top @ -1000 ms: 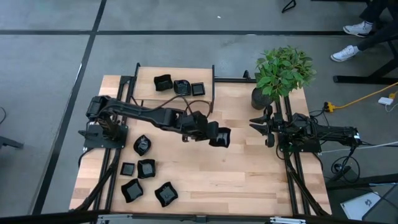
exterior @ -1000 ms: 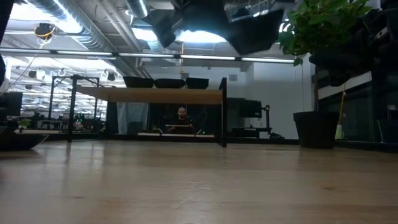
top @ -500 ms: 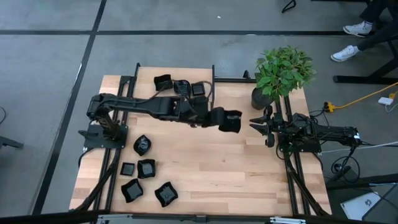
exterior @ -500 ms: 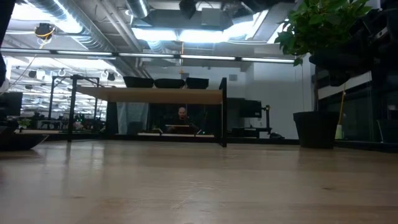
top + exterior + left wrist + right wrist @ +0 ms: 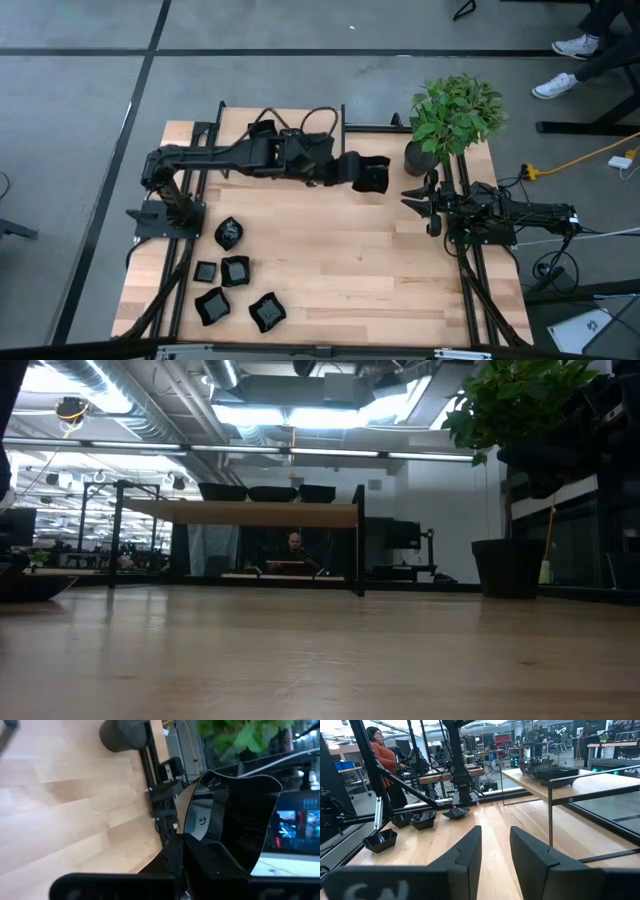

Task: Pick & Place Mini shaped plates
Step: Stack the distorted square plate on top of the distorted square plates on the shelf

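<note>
The left arm (image 5: 215,160) is stretched out almost flat from its base near the left edge of the table (image 5: 330,270), reaching toward the right side. Its left gripper (image 5: 352,168) is clenched on a square plate (image 5: 372,173), which it holds in the air just beside the right end of the raised shelf (image 5: 240,125) at the far edge. In the left wrist view the held plate (image 5: 235,815) stands tilted on its edge, with the glossy inside turned to the camera, and the dark plant pot (image 5: 122,734) is seen farther off.

On the shelf three plates (image 5: 290,138) lie in a row. Five more plates (image 5: 235,272) lie in a loose group near the front left corner of the table.

The right arm (image 5: 510,215) waits folded at the right edge, near the plant (image 5: 455,112). The right gripper (image 5: 418,200) has its fingers (image 5: 465,852) parted and holds nothing.
</note>
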`<move>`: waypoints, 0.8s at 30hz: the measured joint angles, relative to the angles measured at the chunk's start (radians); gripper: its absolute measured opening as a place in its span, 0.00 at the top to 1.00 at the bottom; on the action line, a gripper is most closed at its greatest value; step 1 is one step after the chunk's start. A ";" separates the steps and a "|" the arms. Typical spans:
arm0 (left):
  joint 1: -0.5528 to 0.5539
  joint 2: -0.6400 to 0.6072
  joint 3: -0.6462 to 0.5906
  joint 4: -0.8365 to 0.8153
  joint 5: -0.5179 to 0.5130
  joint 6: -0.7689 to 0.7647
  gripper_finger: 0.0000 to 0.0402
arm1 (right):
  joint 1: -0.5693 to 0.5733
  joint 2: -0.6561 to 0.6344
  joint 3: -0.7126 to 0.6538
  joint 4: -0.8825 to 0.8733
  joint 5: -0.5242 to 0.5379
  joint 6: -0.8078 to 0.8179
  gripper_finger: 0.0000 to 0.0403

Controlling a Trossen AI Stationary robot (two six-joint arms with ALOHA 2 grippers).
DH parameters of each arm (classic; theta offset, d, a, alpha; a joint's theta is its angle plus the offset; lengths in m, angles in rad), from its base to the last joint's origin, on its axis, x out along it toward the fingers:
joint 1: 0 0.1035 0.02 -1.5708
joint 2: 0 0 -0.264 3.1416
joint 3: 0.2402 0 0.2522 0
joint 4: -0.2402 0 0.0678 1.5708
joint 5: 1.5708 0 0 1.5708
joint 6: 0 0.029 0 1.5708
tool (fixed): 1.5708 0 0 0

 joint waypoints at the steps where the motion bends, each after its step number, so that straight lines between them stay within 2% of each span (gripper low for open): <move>1: 0.005 0.000 0.011 -0.018 0.004 0.001 0.99 | 0.000 0.000 0.000 0.000 0.000 0.000 0.74; 8: 0.045 -0.011 0.111 -0.109 0.013 0.068 0.99 | 0.000 0.000 0.000 0.000 0.000 0.000 0.74; 17: 0.086 -0.033 0.240 -0.338 0.011 0.166 0.99 | 0.000 0.000 0.000 0.000 0.000 0.000 0.74; 24: 0.113 -0.077 0.252 -0.418 0.004 0.217 0.99 | 0.000 0.000 0.000 0.000 0.000 0.000 0.74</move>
